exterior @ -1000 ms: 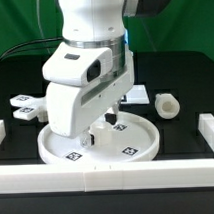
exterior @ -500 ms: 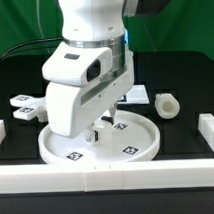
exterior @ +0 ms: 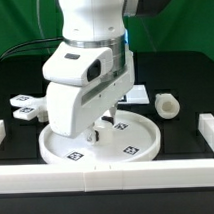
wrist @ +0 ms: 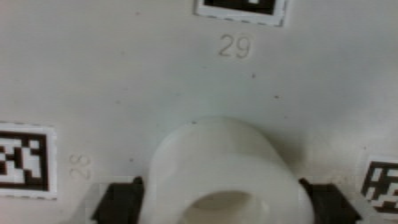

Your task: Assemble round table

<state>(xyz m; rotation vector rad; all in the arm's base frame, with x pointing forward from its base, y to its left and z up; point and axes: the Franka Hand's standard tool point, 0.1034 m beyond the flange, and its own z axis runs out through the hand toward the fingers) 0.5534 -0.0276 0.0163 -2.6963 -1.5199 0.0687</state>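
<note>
The arm hangs low over the large round disc.

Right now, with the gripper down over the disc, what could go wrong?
1. The gripper grips the leg over the disc. The leg's lower end is hidden, so it could seat crooked.
2. Nothing visible holds the disc, so pushing or twisting might shift it.

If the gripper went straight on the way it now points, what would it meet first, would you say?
Most likely the round disc: the gripper points down at its tagged face, with a white holed stub between its fingers. Depth is unclear, so it may already be near contact.
</note>
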